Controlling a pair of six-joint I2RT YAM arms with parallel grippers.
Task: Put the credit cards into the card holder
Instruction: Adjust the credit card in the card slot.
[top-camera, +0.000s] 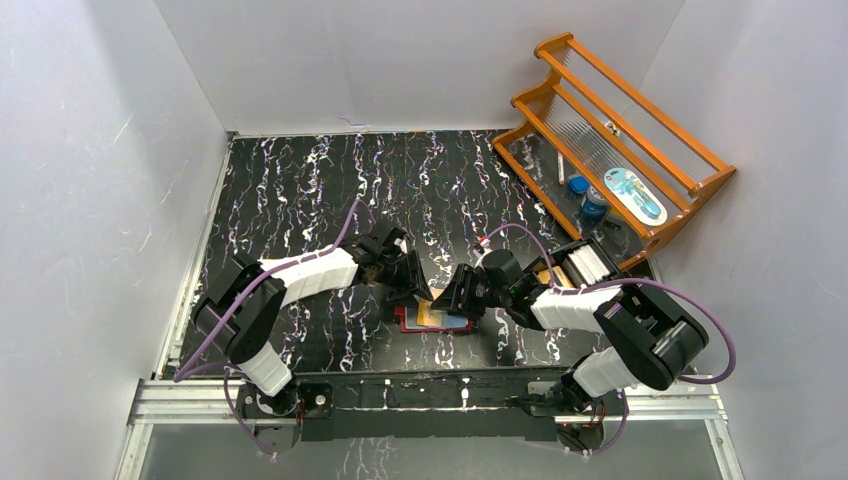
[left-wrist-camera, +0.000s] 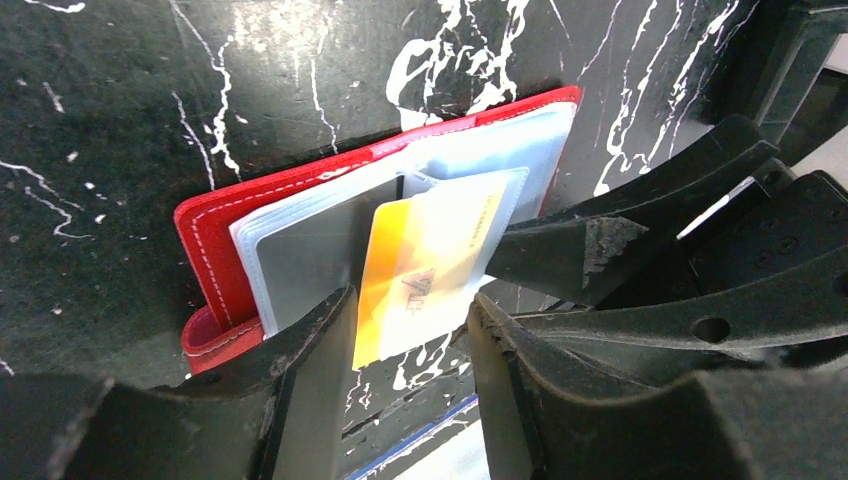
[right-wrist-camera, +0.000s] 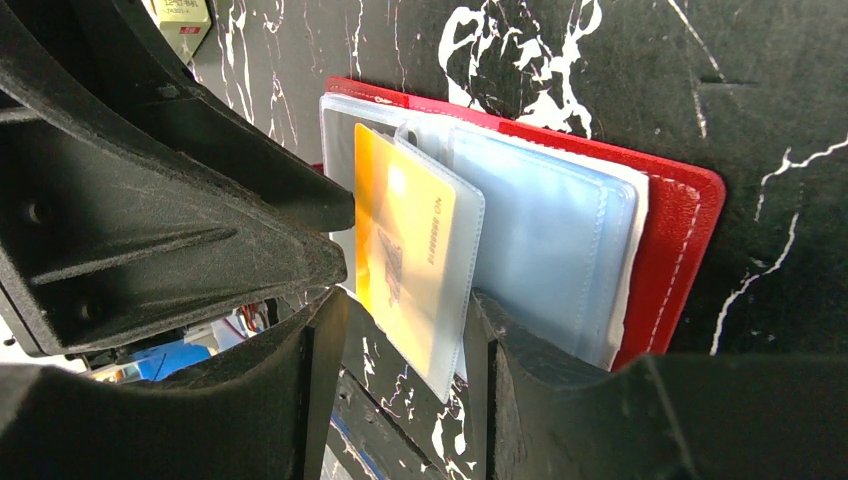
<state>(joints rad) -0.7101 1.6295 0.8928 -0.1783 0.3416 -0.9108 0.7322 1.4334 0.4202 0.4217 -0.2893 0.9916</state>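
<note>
The dark red card holder lies open on the black marbled table, its clear pockets facing up. An orange credit card sits in one raised clear pocket. In the left wrist view that card lies between the tips of my left gripper, which is open, one finger along the card's orange edge. In the right wrist view the card and its pocket stand between the tips of my open right gripper, with one finger resting on the bluish pockets. Both grippers meet over the holder.
A wooden rack stands at the back right with a blue and white packet and small blue bottles on it. A black open box sits by the right arm. White walls close in three sides.
</note>
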